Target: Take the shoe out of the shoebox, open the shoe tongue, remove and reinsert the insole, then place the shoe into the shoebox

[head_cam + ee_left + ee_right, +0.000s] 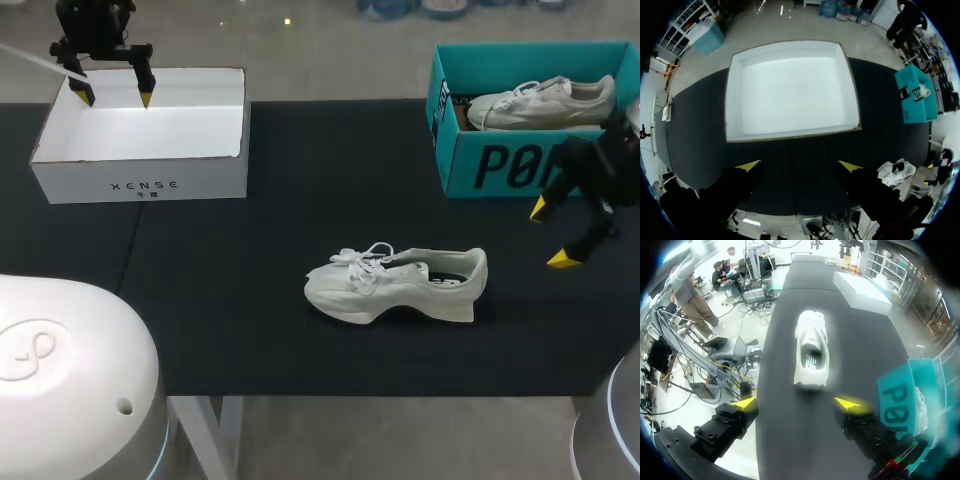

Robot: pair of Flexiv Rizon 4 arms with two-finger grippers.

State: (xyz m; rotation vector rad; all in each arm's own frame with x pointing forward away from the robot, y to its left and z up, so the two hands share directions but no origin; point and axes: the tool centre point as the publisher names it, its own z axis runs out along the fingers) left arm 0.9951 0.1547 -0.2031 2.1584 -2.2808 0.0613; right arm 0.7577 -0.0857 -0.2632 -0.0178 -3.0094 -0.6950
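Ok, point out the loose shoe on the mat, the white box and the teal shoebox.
loose shoe (392,292), head view, on its white side panel.
white box (200,178), head view, on its front wall.
teal shoebox (500,160), head view, on its front wall.

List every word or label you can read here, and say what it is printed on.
"XENSE": front wall of the white box; the tiny line beneath is unreadable.
"P0": side of the teal box; the rest is hidden behind the right arm.
Insole mark in the shoe: blurred.
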